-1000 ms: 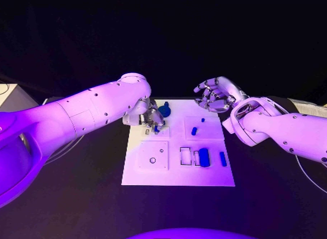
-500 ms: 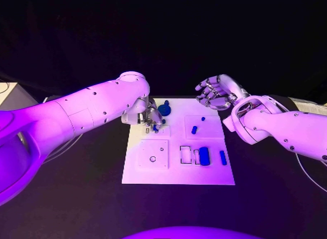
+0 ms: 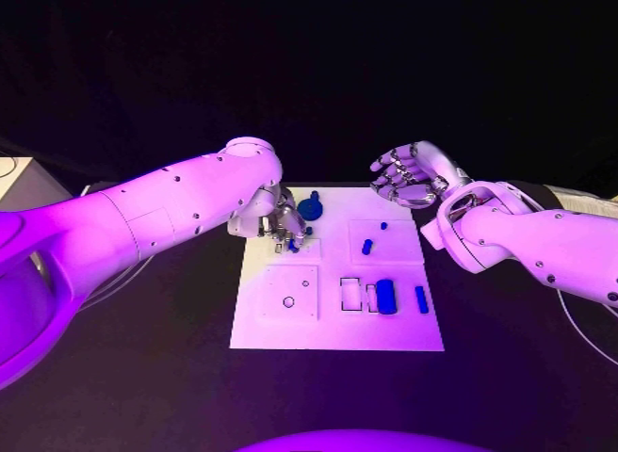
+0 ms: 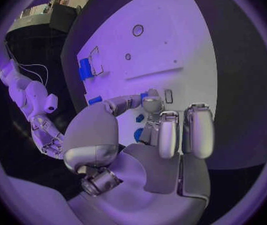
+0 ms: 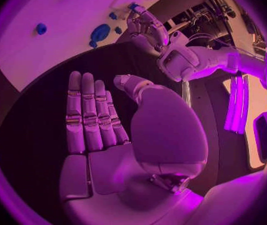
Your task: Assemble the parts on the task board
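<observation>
The white task board (image 3: 336, 330) lies in the middle of the black table. My left hand (image 3: 275, 224) hovers low over its far left corner, and thumb and a finger pinch a small blue part (image 3: 293, 244) just above the plate; the left wrist view shows that part (image 4: 145, 94) between the fingertips. A round blue part (image 3: 311, 208) stands right behind the hand. Further right lie a short blue part (image 3: 367, 247) and a tiny one (image 3: 384, 225). My right hand (image 3: 411, 176) hangs above the board's far right edge, its fingers (image 5: 90, 110) apart and holding nothing.
Near the board's right side a thick blue part (image 3: 385, 296) sits beside an empty rectangular slot (image 3: 351, 294), with a slim blue part (image 3: 422, 299) to its right. A small round hole (image 3: 289, 302) marks the near left square. A pale box (image 3: 10, 184) stands at the table's far left.
My right hand has barely moved above the board's far right edge. The left hand has stayed almost still over the far left corner.
</observation>
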### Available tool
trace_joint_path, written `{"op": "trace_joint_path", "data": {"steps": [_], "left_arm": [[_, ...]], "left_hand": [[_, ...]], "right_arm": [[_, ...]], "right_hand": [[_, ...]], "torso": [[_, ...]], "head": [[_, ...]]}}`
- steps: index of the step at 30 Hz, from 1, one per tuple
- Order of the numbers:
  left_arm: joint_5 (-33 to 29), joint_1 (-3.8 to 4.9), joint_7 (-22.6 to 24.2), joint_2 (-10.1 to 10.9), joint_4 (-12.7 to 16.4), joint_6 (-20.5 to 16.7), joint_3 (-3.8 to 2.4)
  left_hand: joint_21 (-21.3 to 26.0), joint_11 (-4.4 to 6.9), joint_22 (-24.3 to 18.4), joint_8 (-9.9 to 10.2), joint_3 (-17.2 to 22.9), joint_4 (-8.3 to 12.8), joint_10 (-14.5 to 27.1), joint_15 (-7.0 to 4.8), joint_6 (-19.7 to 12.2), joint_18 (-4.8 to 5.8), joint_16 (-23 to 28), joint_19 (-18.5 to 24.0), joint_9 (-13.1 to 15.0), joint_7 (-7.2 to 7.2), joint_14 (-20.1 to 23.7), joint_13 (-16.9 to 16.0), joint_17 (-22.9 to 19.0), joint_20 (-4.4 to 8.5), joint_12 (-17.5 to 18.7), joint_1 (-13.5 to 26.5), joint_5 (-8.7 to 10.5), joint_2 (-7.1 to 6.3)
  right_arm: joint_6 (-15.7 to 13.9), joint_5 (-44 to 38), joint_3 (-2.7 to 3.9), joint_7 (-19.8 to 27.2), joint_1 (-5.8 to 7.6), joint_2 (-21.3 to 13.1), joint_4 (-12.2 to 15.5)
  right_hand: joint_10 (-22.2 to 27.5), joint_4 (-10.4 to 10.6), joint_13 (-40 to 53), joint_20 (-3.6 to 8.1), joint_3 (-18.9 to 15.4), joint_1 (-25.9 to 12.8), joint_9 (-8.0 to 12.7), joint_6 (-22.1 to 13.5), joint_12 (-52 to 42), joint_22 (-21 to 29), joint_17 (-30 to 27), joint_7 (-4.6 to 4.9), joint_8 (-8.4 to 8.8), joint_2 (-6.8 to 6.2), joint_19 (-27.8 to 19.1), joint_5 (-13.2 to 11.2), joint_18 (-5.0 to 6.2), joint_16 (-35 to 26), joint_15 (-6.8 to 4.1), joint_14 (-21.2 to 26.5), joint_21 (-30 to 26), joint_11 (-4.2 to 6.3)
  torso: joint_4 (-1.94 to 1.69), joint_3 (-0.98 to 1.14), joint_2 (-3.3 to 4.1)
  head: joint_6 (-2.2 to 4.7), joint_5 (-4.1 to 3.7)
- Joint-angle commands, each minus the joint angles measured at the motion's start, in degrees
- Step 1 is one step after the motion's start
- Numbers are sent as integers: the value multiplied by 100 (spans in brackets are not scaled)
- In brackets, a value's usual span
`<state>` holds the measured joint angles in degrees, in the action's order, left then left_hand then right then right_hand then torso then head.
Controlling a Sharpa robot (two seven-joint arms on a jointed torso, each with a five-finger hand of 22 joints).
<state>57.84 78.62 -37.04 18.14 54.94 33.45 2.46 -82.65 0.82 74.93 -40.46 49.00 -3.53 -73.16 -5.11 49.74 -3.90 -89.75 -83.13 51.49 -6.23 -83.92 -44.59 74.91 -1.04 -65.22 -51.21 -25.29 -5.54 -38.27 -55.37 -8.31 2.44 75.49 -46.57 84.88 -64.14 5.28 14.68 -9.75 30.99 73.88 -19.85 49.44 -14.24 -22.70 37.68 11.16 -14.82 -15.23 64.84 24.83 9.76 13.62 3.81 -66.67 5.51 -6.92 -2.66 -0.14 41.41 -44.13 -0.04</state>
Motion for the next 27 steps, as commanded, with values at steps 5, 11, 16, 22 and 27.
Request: {"op": "trace_joint_path", "data": {"steps": [5,11,16,22,27], "left_arm": [[5,-2,-3,-17,19,134,-2],[4,-5,0,-19,6,115,-2],[3,-13,3,-32,-12,107,-1],[11,-23,2,-51,-49,122,1],[16,-30,1,-60,-68,143,8]], "left_hand": [[-37,190,365,-7,637,657,-224,-39,546,106,-25,-45,8,496,-608,-9,1509,7,-17,-5,-466,81],[-36,191,364,-6,636,661,-227,-40,553,106,-25,-44,13,497,-608,-9,1509,8,-16,-2,-477,78],[-32,191,357,-5,636,662,-228,-40,554,104,-25,-40,14,497,-608,-11,1509,8,-16,-1,-479,77],[-32,191,357,-5,636,662,-228,-40,554,104,-25,-40,14,497,-608,-11,1509,8,-16,-1,-479,77],[-31,192,355,-2,635,663,-227,-41,559,104,-25,-39,20,498,-608,-6,1509,9,-11,2,-488,77]], "right_arm": [[19,84,1,137,3,15,-11],[29,91,1,138,3,16,-13],[40,95,1,139,5,20,-12],[47,97,1,140,6,16,-8],[60,98,1,140,8,13,-4]], "right_hand": [[9,-11,-91,-40,31,-58,11,-16,50,150,-79,58,37,-11,-35,27,69,-135,34,50,-107,-50],[12,-12,-107,-46,32,-58,11,-19,60,175,-91,61,38,-12,-35,29,70,-153,38,51,-120,-54],[27,-12,-158,-65,35,-63,12,-30,89,257,-131,70,38,-15,-48,33,70,-220,55,70,-162,-67],[30,-12,-169,-69,34,-64,12,-31,95,274,-139,73,38,-16,-52,33,70,-234,59,74,-168,-70],[34,-11,-187,-76,34,-67,12,-35,104,304,-153,76,38,-18,-60,33,70,-256,65,82,-178,-74]], "torso": [[6,1,6],[0,3,4],[6,4,11],[6,6,10],[4,8,4]], "head": [[-6,17],[-23,-2],[-34,4],[-64,11],[-89,10]]}}
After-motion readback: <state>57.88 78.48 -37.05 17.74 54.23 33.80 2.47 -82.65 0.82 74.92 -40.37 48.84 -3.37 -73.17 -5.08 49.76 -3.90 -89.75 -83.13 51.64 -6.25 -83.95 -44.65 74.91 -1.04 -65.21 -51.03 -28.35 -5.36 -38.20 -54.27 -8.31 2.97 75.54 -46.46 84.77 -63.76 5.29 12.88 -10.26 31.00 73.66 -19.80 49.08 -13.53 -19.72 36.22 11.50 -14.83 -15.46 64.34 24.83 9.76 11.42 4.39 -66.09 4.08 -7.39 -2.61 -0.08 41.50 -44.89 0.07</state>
